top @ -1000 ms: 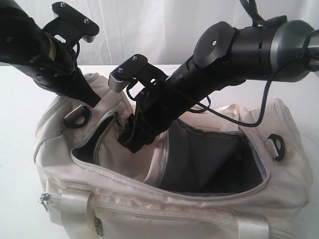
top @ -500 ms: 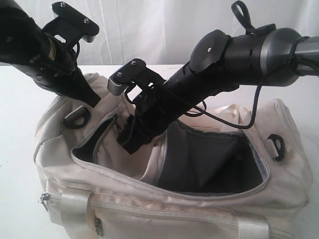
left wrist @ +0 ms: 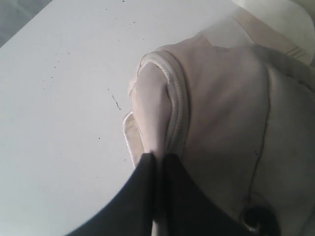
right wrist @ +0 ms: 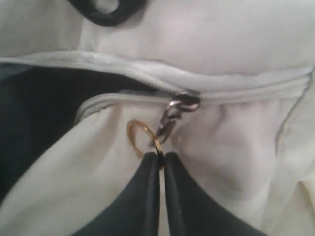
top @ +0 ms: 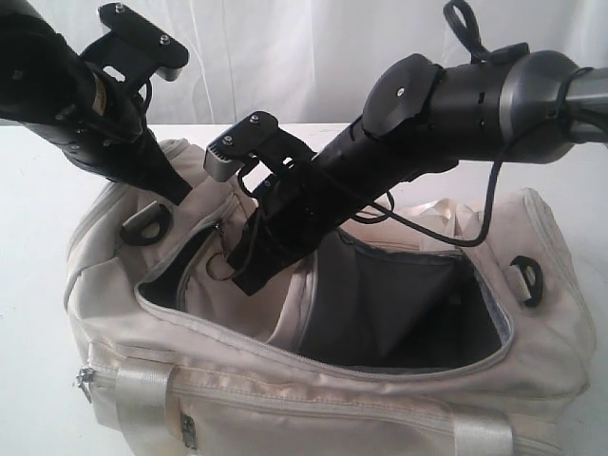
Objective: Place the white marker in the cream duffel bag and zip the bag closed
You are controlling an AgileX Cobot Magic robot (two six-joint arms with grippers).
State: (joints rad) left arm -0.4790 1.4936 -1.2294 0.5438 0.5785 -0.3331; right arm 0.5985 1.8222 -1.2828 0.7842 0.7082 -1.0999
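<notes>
Just changed: The right tool (right wrist: pixel 161 155), its jaws apart a second ago at the mouth of the bag, has now clenched on the gold ring (right wrist: pixel 141 138) that hangs by a small clasp from the zipper slider (right wrist: pixel 186 102).
Right arm: It has scarcely shifted in that second. It reaches across the middle and angles down to the far-left part of the opening.
Left tool (left wrist: pixel 157 157): No change. It stays pinched on a piped fold of cream fabric at the bag's end, close to a black loop (top: pixel 147 224).
Bag: The cream duffel bag (top: pixel 332 404) sits on the white surface (left wrist: pixel 64 98) with its top gaping. The grey lining (top: pixel 389 304) is exposed and the zipper track is undone along nearly the whole opening.
Marker: The white marker shows in no view. It may lie low inside against the dark lining, but that cannot be told from here.
What it means: With the pull now in hand, the work appears to have reached the zipping stage. The ring gives a handle for drawing the slider along the track, while the left hold braces the fabric against that pull.
Watch for: The thin ring is caught at the very fingertips and could slip. Slack cloth near the slider may bunch and jam the teeth.
</notes>
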